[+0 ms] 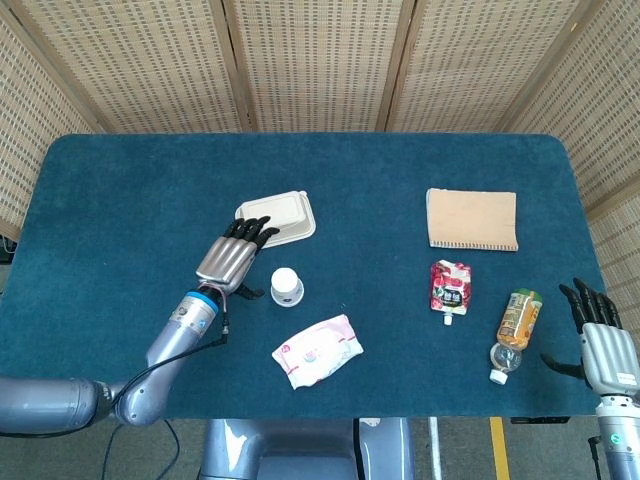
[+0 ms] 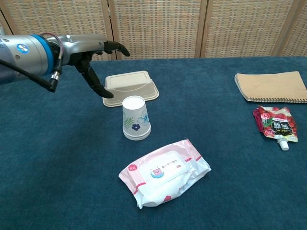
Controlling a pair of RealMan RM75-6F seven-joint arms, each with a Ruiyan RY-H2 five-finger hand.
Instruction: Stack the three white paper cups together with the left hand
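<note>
Standing mouth-down, the white flower-printed paper cup stack [image 2: 135, 119] bears illegible print; left hand [image 2: 94, 67] spread, empty.

The surface [image 2: 57, 182] is covered in matt, dark blue cloth with a carpet-like nap, and behind it stand screens [image 1: 310, 60] of woven cane in wooden frames. The stacked paper cups [image 2: 135, 119] look smooth and matt white with printed flowers, while the wipes pack [image 2: 164, 172] and red pouch [image 2: 274, 123] are glossy plastic film. The left hand [image 1: 232, 258] has a brushed grey metal back and black plastic fingers [image 1: 256, 231].
</note>
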